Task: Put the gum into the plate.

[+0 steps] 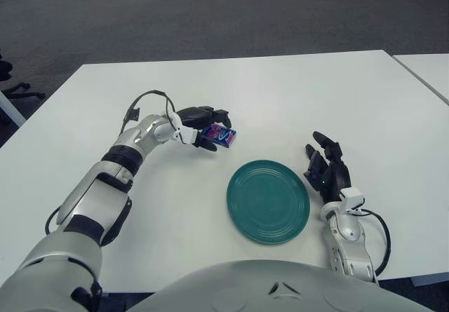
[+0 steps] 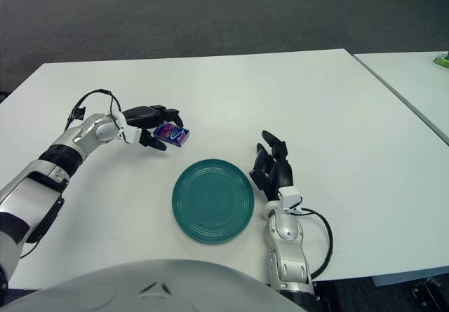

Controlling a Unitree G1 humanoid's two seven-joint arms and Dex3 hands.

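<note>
A small blue and purple gum pack (image 1: 219,136) lies at my left hand (image 1: 203,127), whose black fingers are still spread around it. The pack rests on the white table (image 1: 280,87), up and to the left of the teal plate (image 1: 268,201). The plate lies flat near the table's front edge with nothing in it. My right hand (image 1: 325,171) shows just to the right of the plate, fingers spread and holding nothing.
A second white table (image 1: 428,70) stands at the far right, across a narrow gap. Grey carpet lies beyond the table. A chair base (image 1: 14,87) shows at the left edge.
</note>
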